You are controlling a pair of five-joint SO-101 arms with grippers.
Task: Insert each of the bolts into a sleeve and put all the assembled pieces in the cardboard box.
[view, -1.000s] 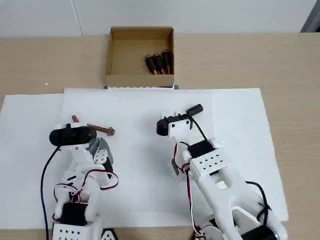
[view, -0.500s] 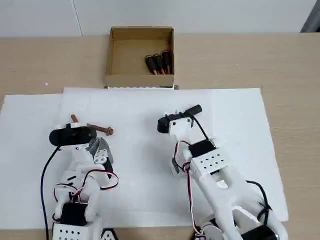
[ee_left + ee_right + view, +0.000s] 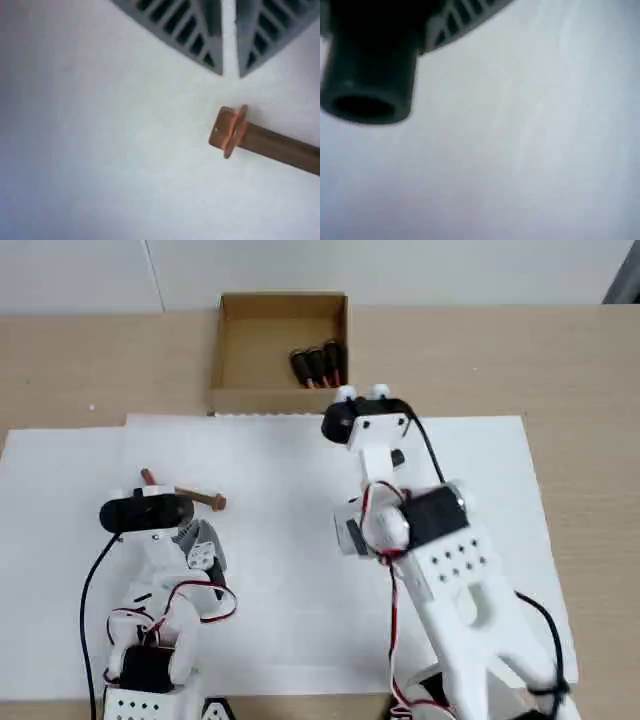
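Nearest you, well short of the open brown cardboard box (image 3: 228,350), your left gripper (image 3: 231,72) hangs low over the white paper sheet (image 3: 280,570). Its grey ribbed fingers (image 3: 195,35) are drawn almost together, with only a thin slit between them and nothing held. The flanged head of one bolt (image 3: 227,131) lies flat on the sheet just past the fingertips, not touching them.

From above you see two copper-coloured metal bolts beside that arm, both on the paper on the near side of the box and off toward its left. One (image 3: 200,499) lies in full view. The other (image 3: 148,477) is half hidden behind the wrist (which of them the wrist camera sees, you cannot tell).

Farther on, your right gripper (image 3: 415,35) is stretched out close to the box's near right corner, above the sheet's far edge. Its jaws pinch a short black plastic tube sleeve (image 3: 367,75), whose open end faces the camera.

Farthest, on the light wooden table (image 3: 500,350), the box holds three dark sleeved bolts (image 3: 318,365), side by side against its right wall.
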